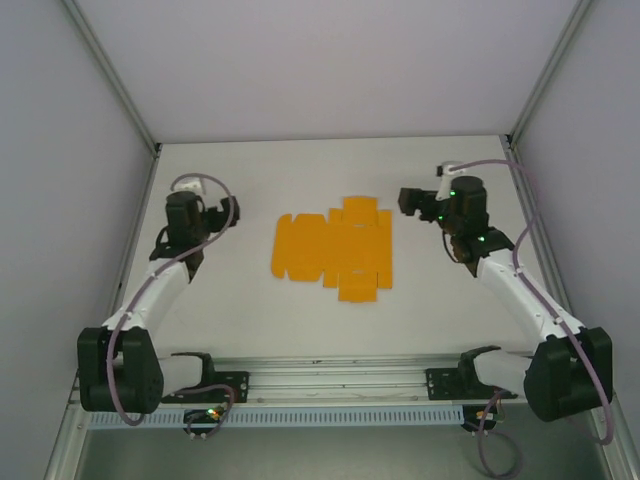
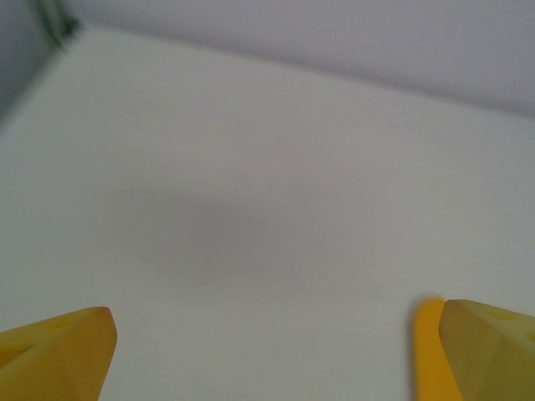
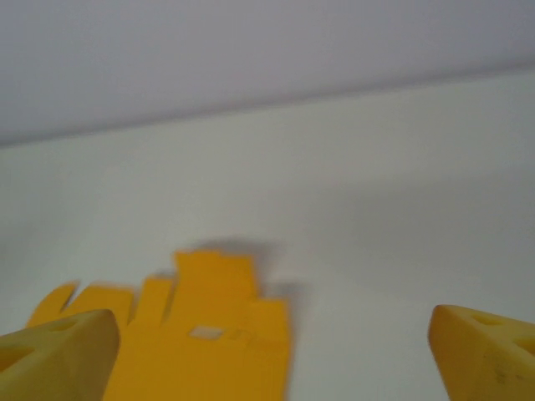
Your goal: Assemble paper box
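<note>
The paper box is a flat orange-yellow die-cut sheet with flaps, lying in the middle of the white table. My left gripper hovers to its left, apart from it, with fingers spread wide. My right gripper hangs to the sheet's right and is also open. In the right wrist view the sheet lies low and left between the yellow fingertips, showing a small slot. In the left wrist view my left gripper has bare table between its fingertips. A thin orange strip shows beside the right one.
Pale enclosure walls close in the table at the back and both sides, with metal posts at the back corners. A rail with the arm bases runs along the near edge.
</note>
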{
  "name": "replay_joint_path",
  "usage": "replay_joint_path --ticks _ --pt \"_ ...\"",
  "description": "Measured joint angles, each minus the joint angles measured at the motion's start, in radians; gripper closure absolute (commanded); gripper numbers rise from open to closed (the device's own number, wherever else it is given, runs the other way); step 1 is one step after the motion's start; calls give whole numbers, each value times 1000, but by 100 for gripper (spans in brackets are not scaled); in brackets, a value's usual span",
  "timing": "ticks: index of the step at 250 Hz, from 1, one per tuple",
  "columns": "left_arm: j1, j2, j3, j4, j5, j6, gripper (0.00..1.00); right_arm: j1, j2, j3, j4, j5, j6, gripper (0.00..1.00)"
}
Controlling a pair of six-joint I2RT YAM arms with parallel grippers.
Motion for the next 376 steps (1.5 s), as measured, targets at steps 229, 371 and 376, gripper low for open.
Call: replay_joint_path --ticks 229,371,376 --pt "-136 425 118 -121 413 -237 5 117 589 126 -234 -87 315 75" --pt "-130 533 105 176 711 -354 39 114 590 113 -200 -97 318 76" --pt "-130 523 97 187 719 -355 40 113 589 111 -197 -100 318 76"
